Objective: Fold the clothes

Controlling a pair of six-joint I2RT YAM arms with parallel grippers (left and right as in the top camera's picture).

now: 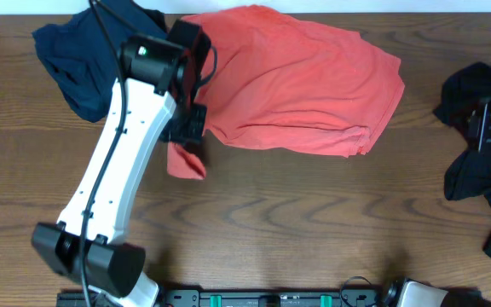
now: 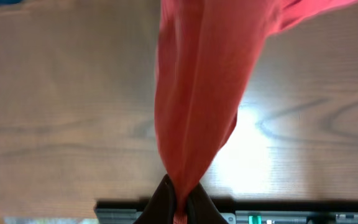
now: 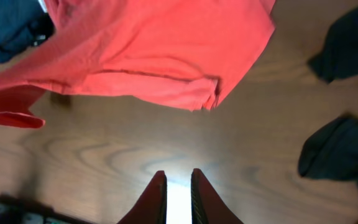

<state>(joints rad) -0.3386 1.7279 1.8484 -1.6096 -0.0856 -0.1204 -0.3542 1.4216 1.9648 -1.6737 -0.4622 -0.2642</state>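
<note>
Part of the red-orange T-shirt (image 1: 305, 77) hides under the left arm (image 1: 118, 162) in the overhead view, so its left edge is hard to read. It lies rumpled at the back middle of the table (image 1: 297, 222), with one corner bunched into a rope and clenched in the left gripper (image 2: 178, 194). The right gripper (image 3: 178, 183) hangs over bare wood, fingers slightly parted, holding nothing. One red shirt, one navy T-shirt (image 1: 75, 60) back left. The black clothes (image 1: 476, 170) run off the right edge, count unclear.

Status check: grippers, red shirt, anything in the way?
Left gripper shut on red shirt. Right gripper slightly open, empty, over table. Navy shirt, black shirts at the sides, not blocking.
</note>
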